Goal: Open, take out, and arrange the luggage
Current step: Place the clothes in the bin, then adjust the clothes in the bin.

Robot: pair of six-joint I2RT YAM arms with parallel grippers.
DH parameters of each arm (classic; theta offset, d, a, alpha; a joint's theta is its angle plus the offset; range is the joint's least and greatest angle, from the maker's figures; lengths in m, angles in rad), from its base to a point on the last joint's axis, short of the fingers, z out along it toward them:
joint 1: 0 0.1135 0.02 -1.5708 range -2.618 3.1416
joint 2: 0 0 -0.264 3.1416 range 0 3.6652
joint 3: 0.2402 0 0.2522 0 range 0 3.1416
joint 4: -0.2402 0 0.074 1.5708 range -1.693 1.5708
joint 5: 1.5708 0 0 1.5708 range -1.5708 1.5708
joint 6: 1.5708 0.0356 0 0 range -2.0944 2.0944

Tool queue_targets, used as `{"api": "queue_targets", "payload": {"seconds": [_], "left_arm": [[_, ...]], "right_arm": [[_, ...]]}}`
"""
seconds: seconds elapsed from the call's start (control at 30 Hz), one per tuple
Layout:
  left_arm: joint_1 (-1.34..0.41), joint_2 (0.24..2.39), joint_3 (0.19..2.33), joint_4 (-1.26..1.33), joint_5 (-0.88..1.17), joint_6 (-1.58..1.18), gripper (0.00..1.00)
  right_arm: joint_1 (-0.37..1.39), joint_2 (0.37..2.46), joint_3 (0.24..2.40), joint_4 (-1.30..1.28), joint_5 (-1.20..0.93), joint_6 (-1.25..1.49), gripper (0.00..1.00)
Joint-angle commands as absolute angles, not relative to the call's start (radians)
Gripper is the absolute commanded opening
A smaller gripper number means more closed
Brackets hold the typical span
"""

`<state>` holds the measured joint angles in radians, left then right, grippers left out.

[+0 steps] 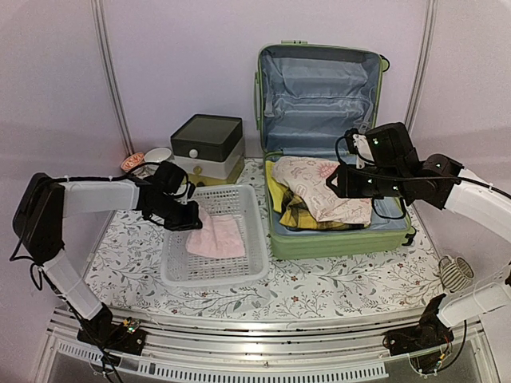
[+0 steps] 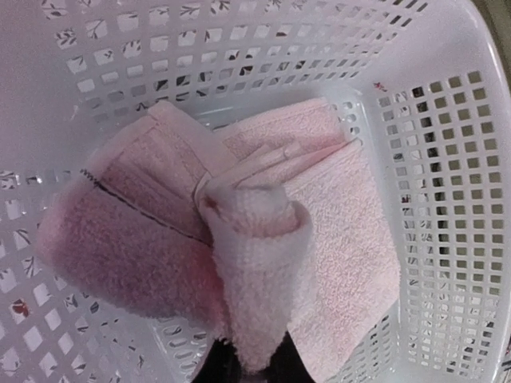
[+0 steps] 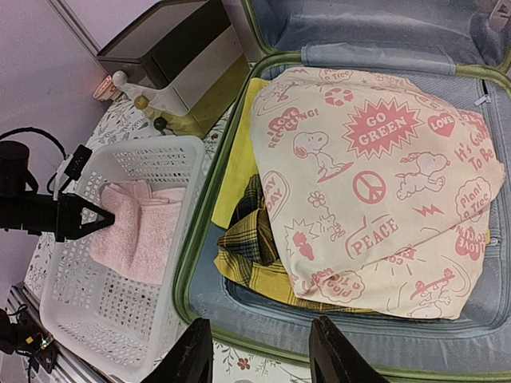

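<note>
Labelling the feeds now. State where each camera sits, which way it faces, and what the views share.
Top external: high behind the bases, facing down over the table; left arm and right arm show.
Left wrist: over the basket, facing down at the pink towel, which hides the left gripper.
Right wrist: above the luggage, facing its clothes; the open right gripper shows.
Shared: all three show basket and towel.

Top view looks down and forward from high up; the 2 wrist views, closer, share its white plastic mesh basket [image 1: 211, 270].
</note>
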<state>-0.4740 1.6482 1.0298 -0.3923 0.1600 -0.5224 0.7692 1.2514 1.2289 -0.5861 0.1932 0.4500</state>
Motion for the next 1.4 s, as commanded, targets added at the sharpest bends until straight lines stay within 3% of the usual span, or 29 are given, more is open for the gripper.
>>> {"api": "queue_targets", "payload": {"seconds": [0.0,0.1,0.37,0.57,0.8,0.93,1.0,1.13,1.27,1.37], "left_arm": [[-0.512,1.687,1.109,-0.548,0.04,-0.527,0.18],[-0.531,1.671,1.137,-0.601,-0.039,-0.559,0.38],[-0.614,1.584,1.23,-0.727,-0.186,-0.599,0.62],[-0.669,1.53,1.278,-0.755,-0.229,-0.603,0.96],[-0.667,1.498,1.233,-0.696,-0.296,-0.6,0.98],[-0.677,1.467,1.179,-0.601,-0.228,-0.602,0.87],[-0.681,1.452,1.158,-0.551,-0.191,-0.6,0.77],[-0.688,1.433,1.122,-0.449,-0.114,-0.59,0.42],[-0.69,1.456,1.12,-0.399,-0.073,-0.582,0.0],[-0.692,1.516,1.151,-0.411,-0.07,-0.582,0.0]], "right_arm": [[0.763,1.255,1.216,-0.574,0.184,0.454,0.42],[0.764,1.248,1.188,-0.575,0.185,0.454,0.42],[0.764,1.243,1.186,-0.574,0.195,0.45,0.43],[0.764,1.251,1.191,-0.569,0.194,0.445,0.42],[0.764,1.228,1.171,-0.558,0.211,0.443,0.43],[0.763,1.214,1.162,-0.552,0.218,0.44,0.43],[0.765,1.213,1.16,-0.55,0.219,0.441,0.43],[0.764,1.216,1.157,-0.549,0.221,0.44,0.43],[0.764,1.219,1.155,-0.546,0.221,0.44,0.43],[0.764,1.219,1.151,-0.542,0.222,0.439,0.43]]}}
